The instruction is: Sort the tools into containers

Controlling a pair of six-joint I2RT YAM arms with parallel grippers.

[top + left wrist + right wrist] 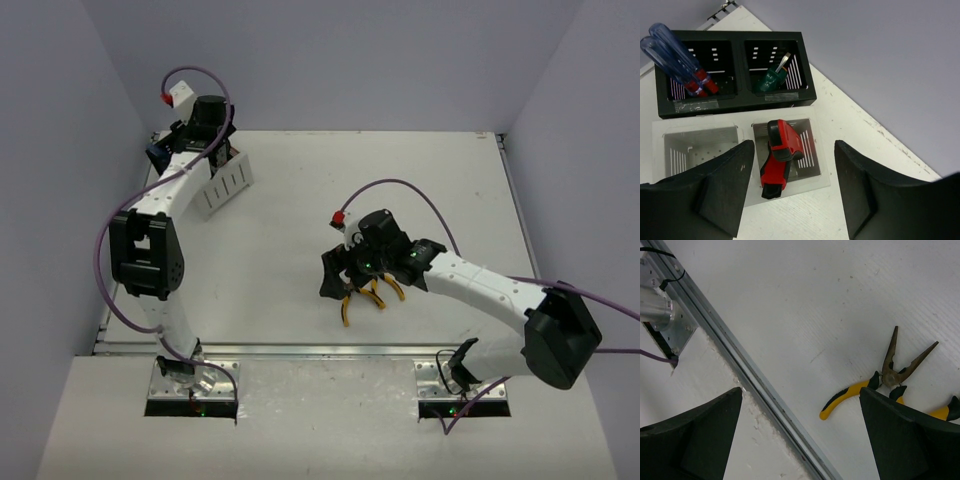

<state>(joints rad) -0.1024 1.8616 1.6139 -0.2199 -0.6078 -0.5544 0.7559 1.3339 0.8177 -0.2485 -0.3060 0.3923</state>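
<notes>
The containers (735, 107) show in the left wrist view. A black pair holds blue-handled screwdrivers (675, 55) in its left bin and a green-handled screwdriver (771, 77) in its right bin. In front, one white bin (700, 145) has nothing in it, and the other holds a red-black utility knife (780, 157) leaning over its rim. My left gripper (794, 167) hangs open above that knife, gripping nothing. Yellow-handled pliers (880, 385) lie on the table with their jaws spread. My right gripper (801, 405) is open above them. From above, the right gripper (350, 272) hovers over the pliers (365, 297).
The white bins (225, 182) stand at the table's far left, under my left gripper (205, 125). A metal rail (755, 375) runs along the table's near edge, just in front of the pliers. A mounting bracket (662, 315) sits beyond it.
</notes>
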